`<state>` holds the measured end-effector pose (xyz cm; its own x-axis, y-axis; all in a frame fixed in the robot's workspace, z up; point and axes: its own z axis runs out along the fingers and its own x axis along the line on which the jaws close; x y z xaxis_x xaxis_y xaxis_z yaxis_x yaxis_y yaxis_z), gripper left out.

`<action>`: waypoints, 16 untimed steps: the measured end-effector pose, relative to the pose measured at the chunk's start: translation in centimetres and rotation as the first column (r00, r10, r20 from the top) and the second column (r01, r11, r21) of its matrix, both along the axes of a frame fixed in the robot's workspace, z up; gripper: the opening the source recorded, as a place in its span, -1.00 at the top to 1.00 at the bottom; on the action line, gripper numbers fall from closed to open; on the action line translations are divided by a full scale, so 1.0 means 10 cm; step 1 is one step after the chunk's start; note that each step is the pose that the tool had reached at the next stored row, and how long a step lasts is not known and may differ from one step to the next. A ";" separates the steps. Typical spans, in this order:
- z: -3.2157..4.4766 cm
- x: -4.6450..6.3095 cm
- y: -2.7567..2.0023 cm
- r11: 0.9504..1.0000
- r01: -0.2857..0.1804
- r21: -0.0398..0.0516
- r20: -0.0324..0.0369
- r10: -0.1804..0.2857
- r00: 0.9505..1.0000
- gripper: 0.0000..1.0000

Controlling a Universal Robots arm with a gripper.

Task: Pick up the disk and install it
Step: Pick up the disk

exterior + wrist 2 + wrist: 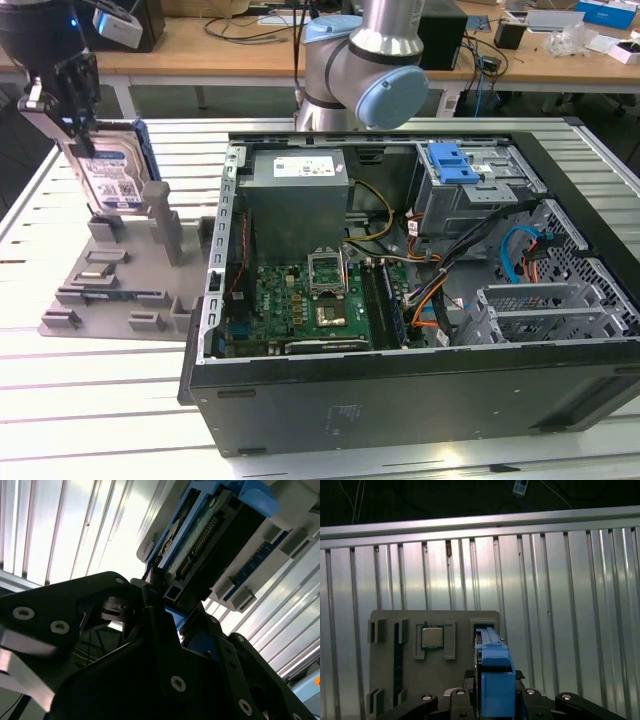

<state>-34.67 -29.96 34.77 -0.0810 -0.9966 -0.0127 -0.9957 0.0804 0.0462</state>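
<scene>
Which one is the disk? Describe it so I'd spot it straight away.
At the exterior view's left, beside the open computer case, a grey tray lies on the slatted table. The disk stands upright over the tray's far end, held by the black gripper. Unlike the plain grey posts beside it, it is a flat silver slab with a white-and-blue label and blue frame.

Silver, white-and-blue-labelled, blue-framed disk; grey holder; green motherboard; black case.

In the exterior view the gripper hides from us the upper edge of the disk. The computer case is cut off at the exterior view's right.
</scene>
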 end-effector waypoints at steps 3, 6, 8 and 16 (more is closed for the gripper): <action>0.081 0.00 0.022 1.000 0.000 0.000 0.000 0.000 1.000 0.26; 0.146 0.00 0.024 1.000 0.000 0.000 0.000 0.000 1.000 0.26; 0.220 0.00 0.028 1.000 0.000 0.000 0.000 0.000 1.000 0.26; 0.411 0.00 0.036 1.000 0.000 0.000 0.000 0.000 1.000 0.26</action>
